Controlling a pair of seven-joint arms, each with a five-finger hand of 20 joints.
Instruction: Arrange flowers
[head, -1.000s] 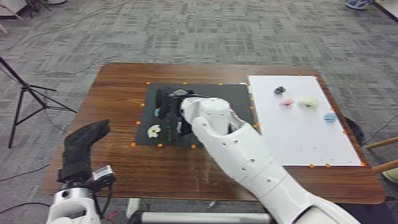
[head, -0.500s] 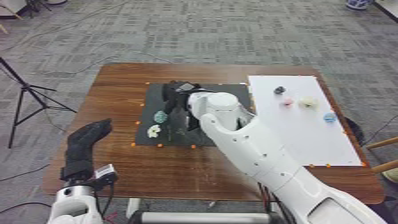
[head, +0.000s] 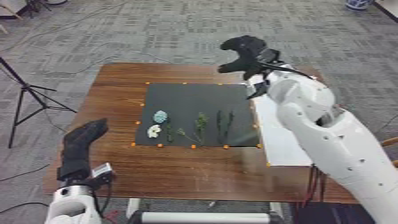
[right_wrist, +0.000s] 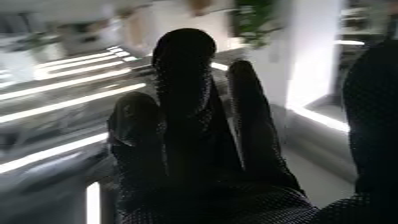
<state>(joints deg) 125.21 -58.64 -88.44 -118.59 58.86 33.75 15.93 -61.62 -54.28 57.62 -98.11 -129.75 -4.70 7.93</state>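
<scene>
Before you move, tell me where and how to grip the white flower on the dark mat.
Pinch the white flower lightly by its small, compact head, probably best coming down from the near left. The pale blue flower sits just beyond it and a thin green stem lies to its right, while its left and near sides have bare mat.

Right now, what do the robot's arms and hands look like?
The right arm and left arm are white and smoothly rounded; the left also has a pale box and dark cable. The right hand and left hand wear black gloves.
</scene>
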